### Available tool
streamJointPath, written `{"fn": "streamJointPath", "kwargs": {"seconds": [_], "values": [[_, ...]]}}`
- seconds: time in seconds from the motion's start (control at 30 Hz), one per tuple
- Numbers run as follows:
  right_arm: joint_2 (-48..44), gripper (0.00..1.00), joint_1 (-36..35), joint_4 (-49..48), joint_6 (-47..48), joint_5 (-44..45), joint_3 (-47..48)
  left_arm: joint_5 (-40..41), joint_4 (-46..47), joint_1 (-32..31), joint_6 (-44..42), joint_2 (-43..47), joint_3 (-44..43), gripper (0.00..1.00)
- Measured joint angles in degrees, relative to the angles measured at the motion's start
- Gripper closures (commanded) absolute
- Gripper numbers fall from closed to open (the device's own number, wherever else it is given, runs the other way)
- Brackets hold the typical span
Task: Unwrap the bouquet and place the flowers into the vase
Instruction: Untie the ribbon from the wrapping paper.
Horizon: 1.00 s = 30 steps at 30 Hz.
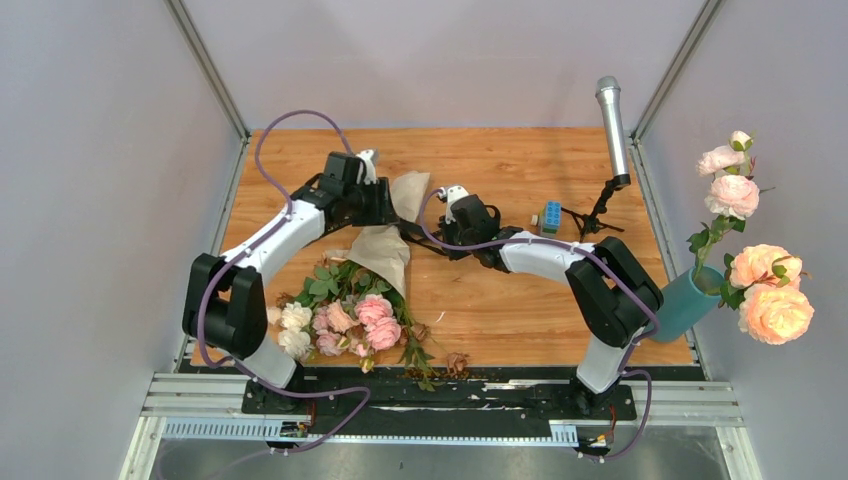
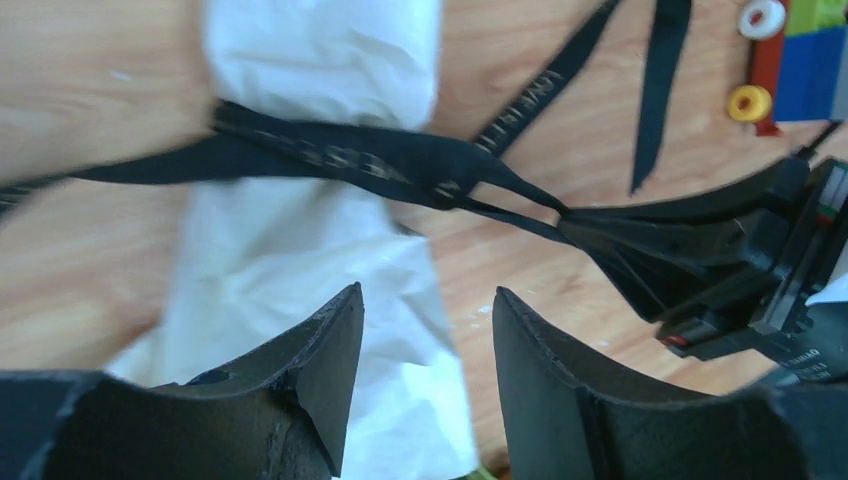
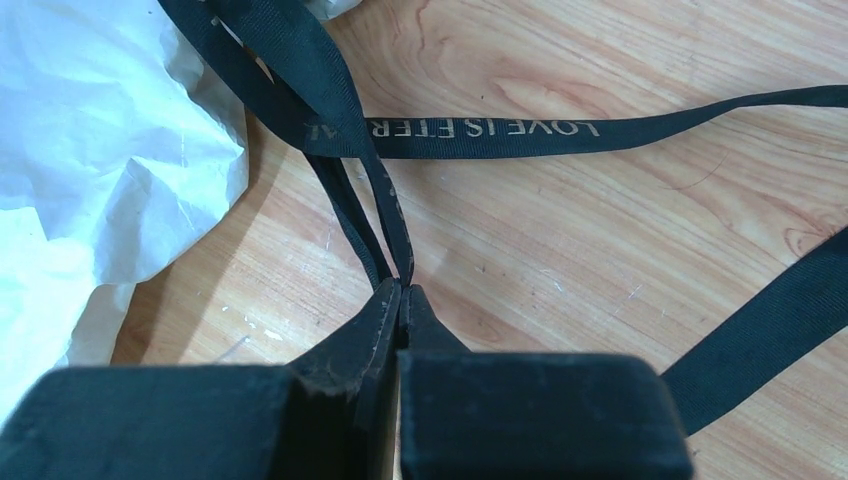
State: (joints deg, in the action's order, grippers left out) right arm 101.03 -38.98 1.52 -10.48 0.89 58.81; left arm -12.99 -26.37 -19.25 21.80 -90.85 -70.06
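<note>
**Right gripper (image 3: 400, 290) clamped on the black ribbon (image 3: 450, 128); left gripper (image 2: 428, 300) open above the paper (image 2: 300, 230).**

My right wrist view shows two ribbon strands pinched between closed jaws, and the inverted print "LOVE IS ETER". My left wrist view shows spread jaws holding nothing, with ribbon crossing the paper. Only the overhead view shows the bouquet (image 1: 350, 300) lying front-left on the table (image 1: 520, 310). The vase (image 1: 685, 300) is well apart at the right edge, holding large peach roses (image 1: 775, 310). A microphone (image 1: 610, 110) and blue block (image 1: 551, 215) stand far right.

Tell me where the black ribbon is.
Top view, mid-table: the ribbon is pinched in the right gripper and crosses the paper wrap by the left gripper.
</note>
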Motion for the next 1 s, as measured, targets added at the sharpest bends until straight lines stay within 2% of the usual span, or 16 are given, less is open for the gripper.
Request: {"fn": "streamJointPath", "kwargs": {"seconds": [0.23,0.43,0.63,0.87,1.0], "values": [[0.0,1.00,0.0,-0.5,0.0,-1.5,-0.1,-1.4,10.3,-6.4,14.3,-2.1,8.6,0.41],[0.0,1.00,0.0,-0.9,0.0,-2.3,-0.6,1.8,18.5,-6.6,21.8,-3.3,10.1,0.43],[0.0,1.00,0.0,-1.0,0.0,-2.7,-0.7,6.0,22.4,-6.6,25.1,-4.2,10.1,0.47],[0.0,1.00,0.0,-1.2,0.0,-2.9,-0.7,9.7,22.8,-6.6,26.4,-4.6,11.5,0.45],[0.0,1.00,0.0,-1.2,0.0,-3.0,-0.7,10.8,22.8,-6.6,26.4,-4.8,11.8,0.48]]}}
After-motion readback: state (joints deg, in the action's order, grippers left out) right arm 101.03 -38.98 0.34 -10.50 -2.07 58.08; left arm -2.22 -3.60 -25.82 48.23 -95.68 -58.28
